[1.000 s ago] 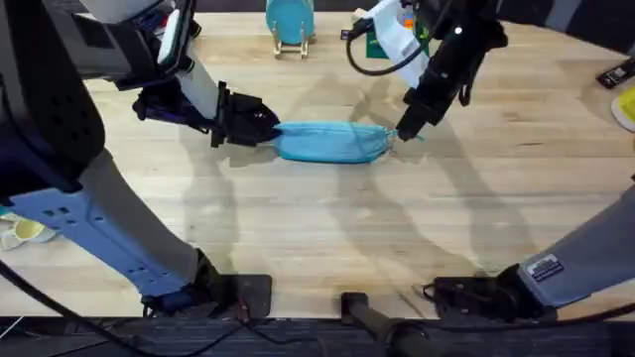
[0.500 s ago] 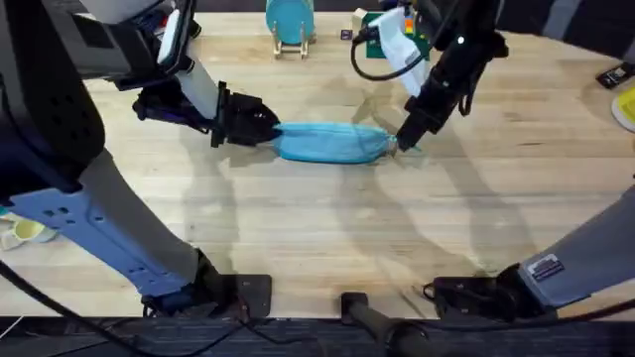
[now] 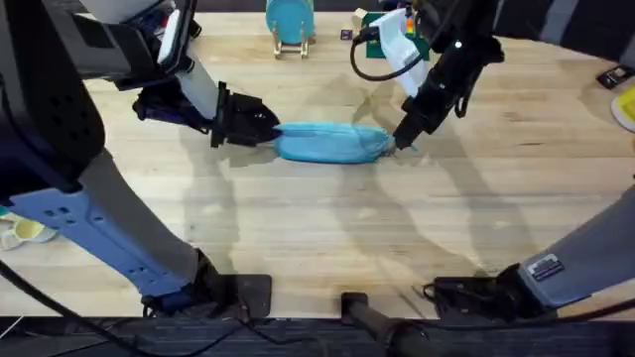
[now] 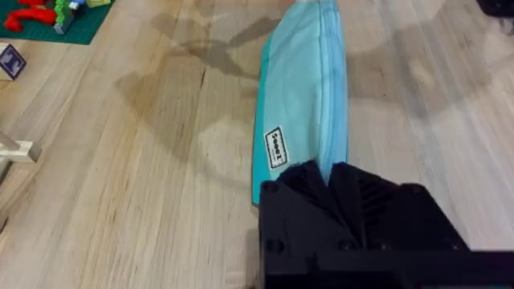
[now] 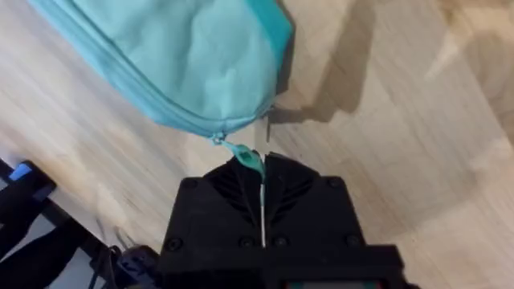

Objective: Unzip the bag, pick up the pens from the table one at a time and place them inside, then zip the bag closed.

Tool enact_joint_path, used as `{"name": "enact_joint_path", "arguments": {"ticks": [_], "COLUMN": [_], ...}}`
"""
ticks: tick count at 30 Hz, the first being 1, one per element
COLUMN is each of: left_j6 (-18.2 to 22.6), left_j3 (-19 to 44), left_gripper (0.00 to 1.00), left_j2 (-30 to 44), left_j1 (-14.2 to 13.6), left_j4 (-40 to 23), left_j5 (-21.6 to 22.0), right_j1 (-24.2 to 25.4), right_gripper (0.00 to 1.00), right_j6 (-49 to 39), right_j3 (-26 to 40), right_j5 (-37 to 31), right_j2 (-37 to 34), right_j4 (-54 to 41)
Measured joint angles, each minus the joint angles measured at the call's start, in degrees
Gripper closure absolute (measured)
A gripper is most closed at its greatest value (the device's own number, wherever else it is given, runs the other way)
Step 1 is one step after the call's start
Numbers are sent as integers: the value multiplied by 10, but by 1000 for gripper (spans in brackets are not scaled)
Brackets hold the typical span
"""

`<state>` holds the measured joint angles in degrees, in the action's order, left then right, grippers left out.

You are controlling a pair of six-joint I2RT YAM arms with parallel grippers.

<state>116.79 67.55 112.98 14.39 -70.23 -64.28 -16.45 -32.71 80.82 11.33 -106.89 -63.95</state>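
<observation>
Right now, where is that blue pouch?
The bag lies flat mid-table in the overhead view, between the left gripper at one end and the right gripper at the other.

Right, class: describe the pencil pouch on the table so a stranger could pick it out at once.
Start at the light wood table and look to its middle, between the two black grippers. There lies the bag, a long light blue fabric pouch, the left gripper shut on one end and the right gripper pinching the zipper tab at the other. Unlike the teal stand at the far edge, it lies flat.
</observation>
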Motion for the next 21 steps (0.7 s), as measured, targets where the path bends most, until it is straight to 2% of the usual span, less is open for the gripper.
{"name": "enact_joint_path", "arguments": {"ticks": [16, 21], "left_j6": [0, 0], "left_j3": [0, 0], "left_gripper": [959, 959], "left_j2": [0, 0], "left_j1": [0, 0], "left_j4": [0, -1], "left_j5": [0, 0], "right_j1": [0, 0], "right_gripper": [969, 969], "right_j6": [7, 10], "right_j3": [0, 0], "right_j5": [-2, -23], "right_j2": [0, 0], "right_j4": [-2, -11]}}
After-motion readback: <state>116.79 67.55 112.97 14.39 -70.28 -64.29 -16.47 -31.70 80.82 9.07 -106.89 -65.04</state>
